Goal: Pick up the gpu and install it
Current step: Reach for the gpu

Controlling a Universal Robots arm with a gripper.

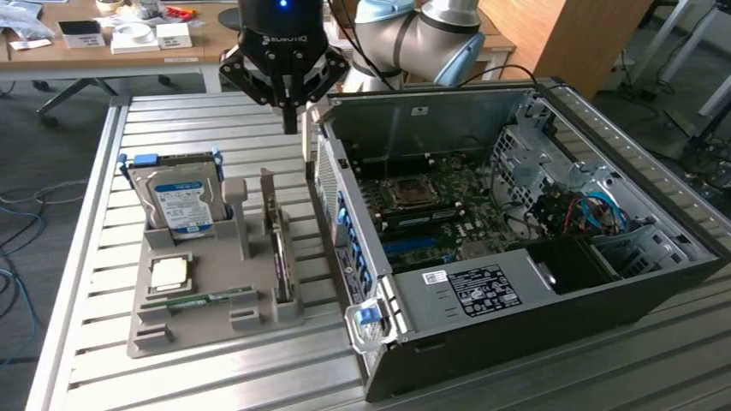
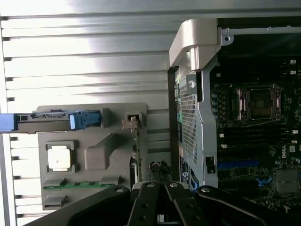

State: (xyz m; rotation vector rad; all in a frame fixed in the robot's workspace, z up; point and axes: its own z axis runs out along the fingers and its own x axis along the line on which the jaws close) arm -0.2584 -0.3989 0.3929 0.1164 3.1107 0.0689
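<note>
While hovering empty with gripper [image 1: 291, 120] pressed together, sits high near far end of gpu [image 1: 274, 248], upright in tray [image 1: 194, 321] beside computer case [image 1: 514, 317].

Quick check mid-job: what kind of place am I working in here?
Likely a robotics lab bench for PC assembly: an open computer case on a slatted metal table, a grey parts holder with a hard drive.
</note>
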